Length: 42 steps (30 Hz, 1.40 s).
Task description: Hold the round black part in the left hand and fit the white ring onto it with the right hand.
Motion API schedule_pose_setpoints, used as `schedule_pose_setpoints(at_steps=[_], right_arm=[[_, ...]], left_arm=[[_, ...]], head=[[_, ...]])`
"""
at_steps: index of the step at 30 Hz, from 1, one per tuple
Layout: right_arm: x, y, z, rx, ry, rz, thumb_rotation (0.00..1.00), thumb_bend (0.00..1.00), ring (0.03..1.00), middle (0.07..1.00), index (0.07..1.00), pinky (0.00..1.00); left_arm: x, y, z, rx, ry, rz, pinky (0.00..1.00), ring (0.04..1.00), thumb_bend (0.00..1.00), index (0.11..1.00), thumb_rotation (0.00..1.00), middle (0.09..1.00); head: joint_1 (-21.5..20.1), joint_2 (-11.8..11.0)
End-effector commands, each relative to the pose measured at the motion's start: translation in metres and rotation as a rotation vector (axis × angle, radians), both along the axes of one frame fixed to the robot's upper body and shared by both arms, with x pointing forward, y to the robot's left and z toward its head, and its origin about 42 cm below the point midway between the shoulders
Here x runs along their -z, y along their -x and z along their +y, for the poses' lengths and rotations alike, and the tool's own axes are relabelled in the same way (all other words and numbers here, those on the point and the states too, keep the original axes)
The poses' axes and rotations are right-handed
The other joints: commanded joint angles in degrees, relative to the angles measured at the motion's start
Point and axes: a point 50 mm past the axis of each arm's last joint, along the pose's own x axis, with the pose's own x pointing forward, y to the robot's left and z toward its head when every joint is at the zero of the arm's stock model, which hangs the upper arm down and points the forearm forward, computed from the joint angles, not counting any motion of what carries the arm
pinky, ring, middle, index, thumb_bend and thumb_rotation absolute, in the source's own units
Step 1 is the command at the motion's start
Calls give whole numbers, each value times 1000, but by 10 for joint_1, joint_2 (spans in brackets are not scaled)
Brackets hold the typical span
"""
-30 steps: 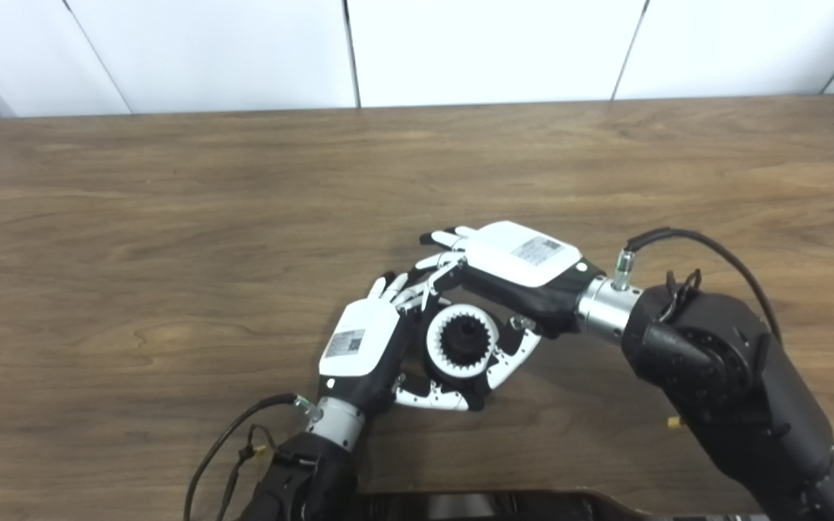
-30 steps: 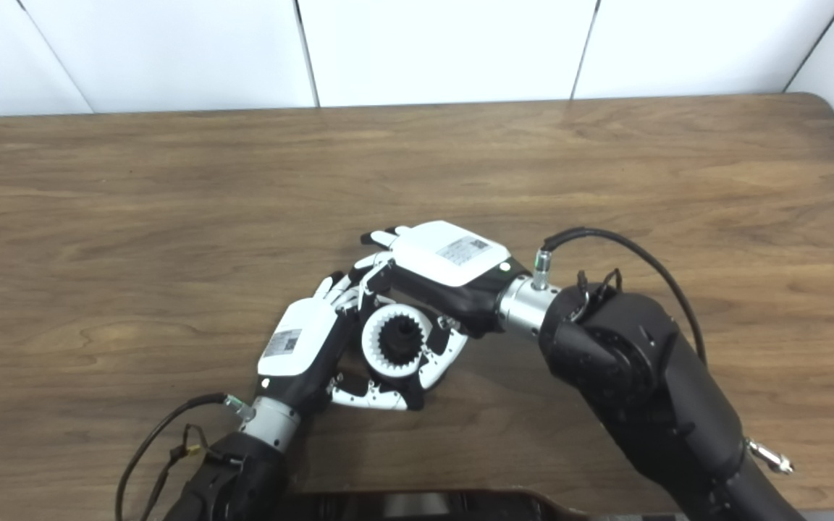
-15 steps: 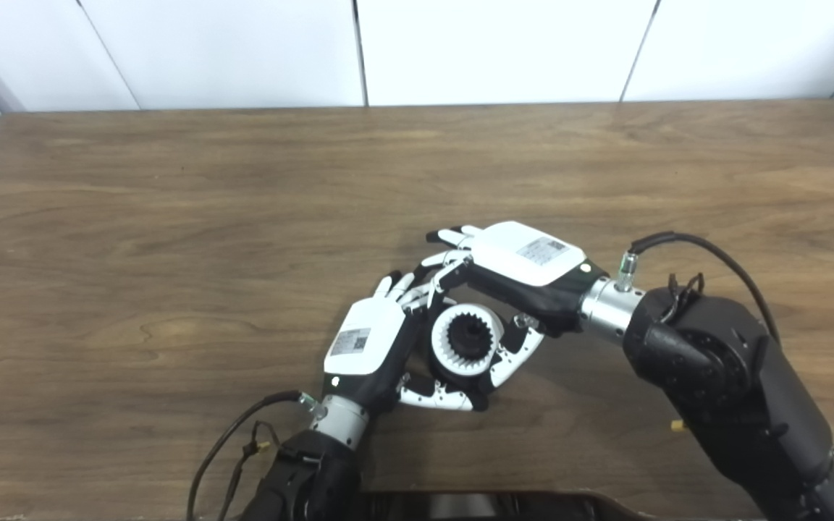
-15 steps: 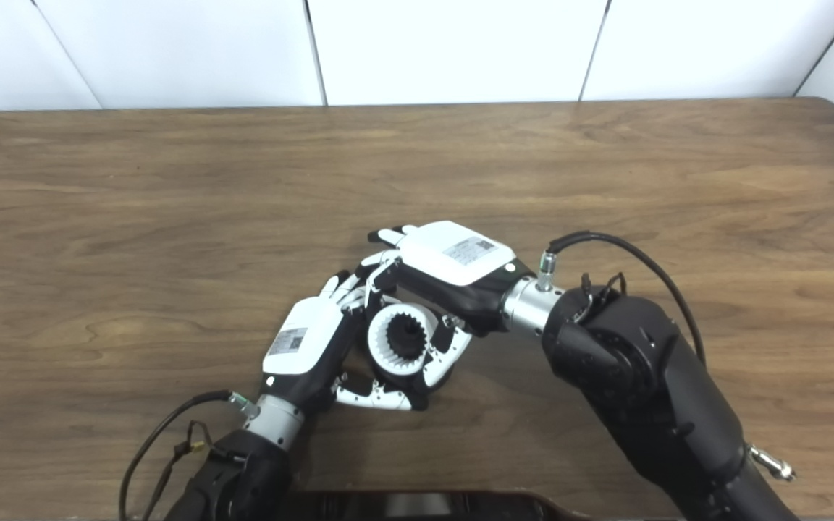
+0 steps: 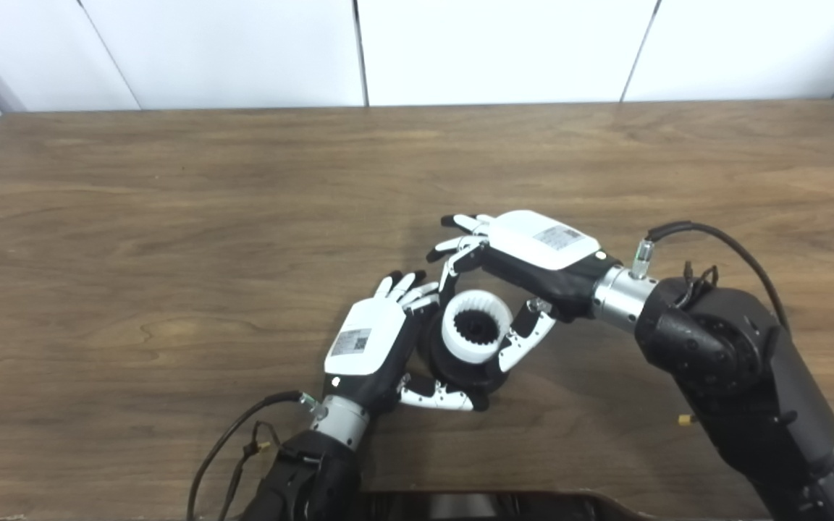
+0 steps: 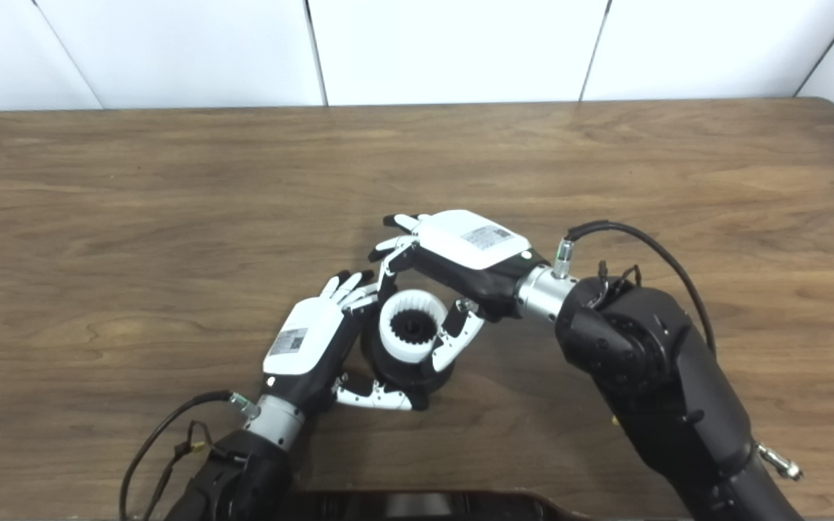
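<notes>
White ring [image 5: 476,331] between both robot hands.

Two hands on a ring and a black part over the desk

The left hand [image 6: 306,347] cups the round black part [image 6: 406,373] above the wooden desk [image 6: 171,217]. The white toothed ring [image 6: 411,334] sits on top of it, pinched by the right hand [image 6: 460,260].

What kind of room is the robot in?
Probably a lab or test room: a bare wooden table, plain white wall panels behind it, and only the white ring on the round black part between its hands.
</notes>
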Motion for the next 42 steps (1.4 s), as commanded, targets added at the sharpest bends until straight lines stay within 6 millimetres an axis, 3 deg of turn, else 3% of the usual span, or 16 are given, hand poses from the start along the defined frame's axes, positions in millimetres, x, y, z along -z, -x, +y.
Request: schedule_pose_setpoints(at_steps=[1,9,27,36,42], right_arm=[[-12,-8,-3,37,-64,-41,132,523,1000,867,484,1000],[-11,-9,-7,58,-128,13,138,523,1000,873,485,1000],[-3,-6,-3,29,-64,-2,137,523,1000,871,484,1000],[6,-7,-3,10,-43,-24,135,524,1000,862,484,1000],[17,-17,-13,51,-22,5,134,524,1000,872,485,1000]], left_arm=[[26,15,2,31,-83,114,1000,959,524,482,58,862],[28,16,4,33,-86,113,1000,959,525,482,56,864],[24,12,-1,34,-86,105,1000,959,524,482,58,861],[23,11,-5,33,-78,101,1000,957,524,482,58,859],[22,9,-6,31,-76,102,1000,955,524,482,58,857]], head=[[0,0],[-1,-3],[-4,3],[-2,-2],[-3,-5]])
